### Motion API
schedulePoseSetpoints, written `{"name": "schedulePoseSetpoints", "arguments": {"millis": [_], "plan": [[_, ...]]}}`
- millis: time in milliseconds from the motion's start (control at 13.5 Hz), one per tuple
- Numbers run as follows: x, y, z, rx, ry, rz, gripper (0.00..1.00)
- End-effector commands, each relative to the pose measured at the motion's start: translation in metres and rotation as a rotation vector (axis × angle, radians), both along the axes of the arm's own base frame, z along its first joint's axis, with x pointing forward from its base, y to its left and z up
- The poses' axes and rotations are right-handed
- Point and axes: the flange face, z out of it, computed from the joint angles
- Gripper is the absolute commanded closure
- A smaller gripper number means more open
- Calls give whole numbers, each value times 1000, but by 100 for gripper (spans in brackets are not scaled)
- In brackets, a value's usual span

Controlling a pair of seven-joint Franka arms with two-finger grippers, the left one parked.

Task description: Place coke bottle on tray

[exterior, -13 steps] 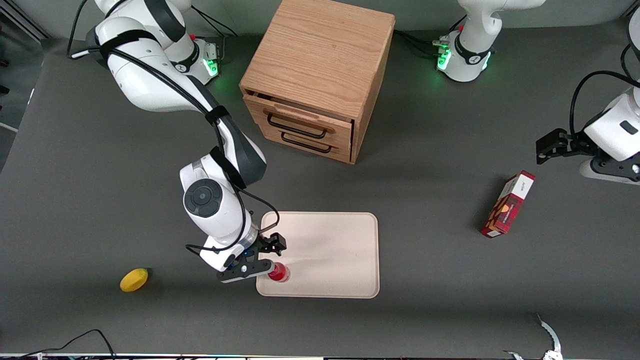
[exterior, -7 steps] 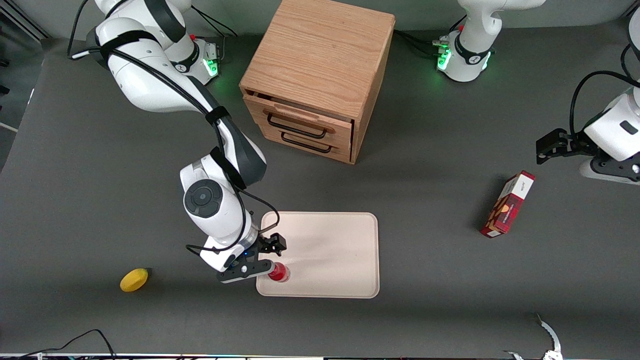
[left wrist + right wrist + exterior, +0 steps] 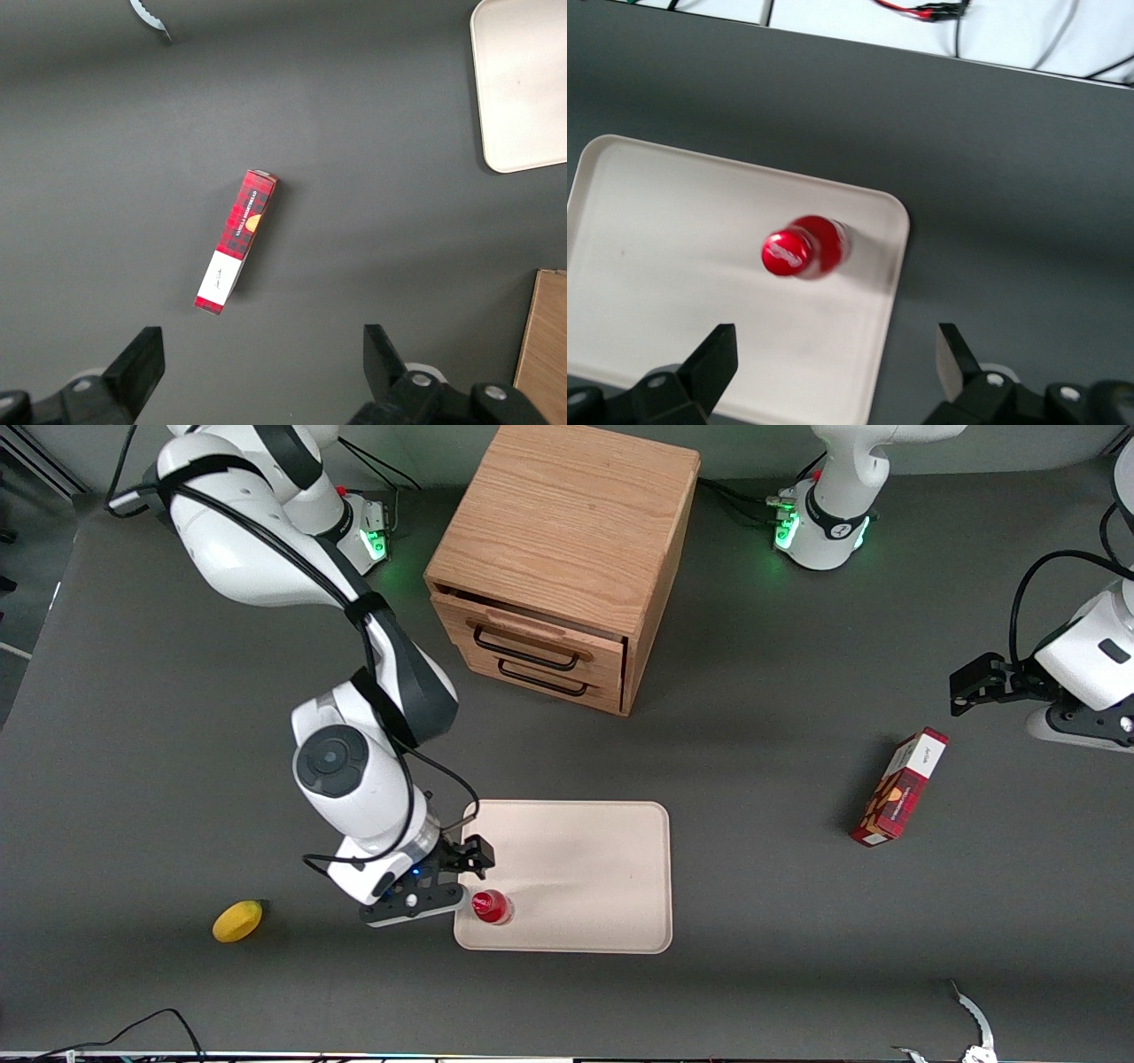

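Standing upright on the tray (image 3: 585, 868) at lower center, the coke bottle (image 3: 490, 906) looks placed; the gripper (image 3: 440, 877), fingers spread and empty, sits just beside it.

The right arm reaches from its base toward the front camera, with the elbow bent and the forearm sloping down to a white wrist. The wrist points downward, so the gripper (image 3: 461, 881) looks at the tray (image 3: 611, 850) from above. The gripper hangs over the tray's corner that lies toward the working arm's end of the table and nearest to the front camera. Its two black fingers (image 3: 713, 359) stand wide apart, and nothing is between them. The gripper is above the coke bottle (image 3: 490, 906) and a little to the side, not touching it.
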Motion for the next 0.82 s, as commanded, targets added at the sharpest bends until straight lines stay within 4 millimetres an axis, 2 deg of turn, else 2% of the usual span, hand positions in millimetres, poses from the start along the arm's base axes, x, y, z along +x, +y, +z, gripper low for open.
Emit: {"name": "schedulePoseSetpoints", "arguments": {"millis": [0,297,594,742], "plan": [[-10,-43,38,-37,52,-53,0],[-33,-113,85,-40,103,-113,0],[-58,-199,134,-22,180,-149,0],[-71,-228,156,-19,203,-172,0]]}}
